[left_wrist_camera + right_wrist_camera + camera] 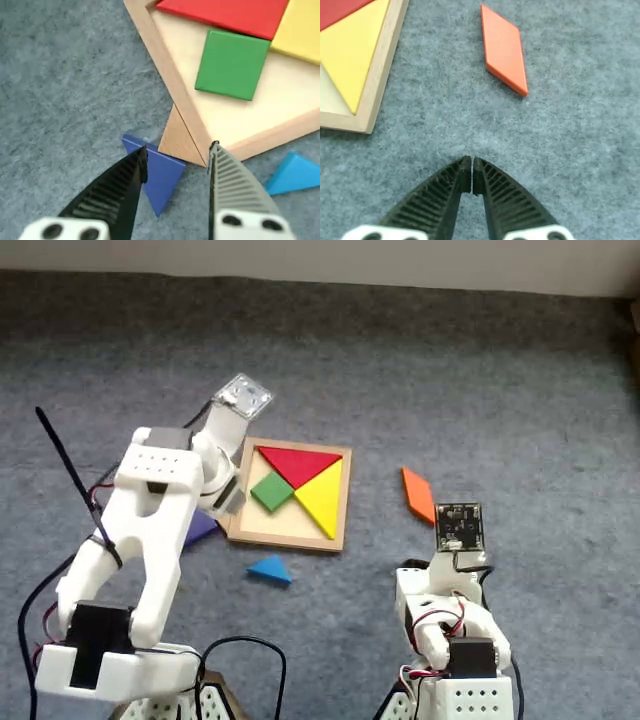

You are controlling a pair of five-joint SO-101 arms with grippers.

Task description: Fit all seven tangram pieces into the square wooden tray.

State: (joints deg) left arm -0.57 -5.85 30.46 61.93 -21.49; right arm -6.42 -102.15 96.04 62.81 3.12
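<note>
The square wooden tray lies on grey carpet, turned a little, and it holds three pieces. The red triangle has its long side along the tray's far rim. The yellow triangle has its long side along the right rim. Both point their tip to the tray's centre. The green square sits left of that centre, standing on a corner, just beside the red triangle.

The tray's near left corner is crowded. A pale wood-coloured triangle touches the rim from outside, and a dark blue triangle lies just beside it. My left gripper hangs over this corner with fingers spread, one tip over the dark blue triangle and the other at the corner of the rim.

A light blue triangle lies near the tray's near rim, apart from it. The orange parallelogram lies right of the tray, also apart. Its long axis runs from near to far and slants, with the far end closer to the tray. My right gripper is over bare carpet, to the right of the tray's near right corner, its fingers pressed together.
</note>
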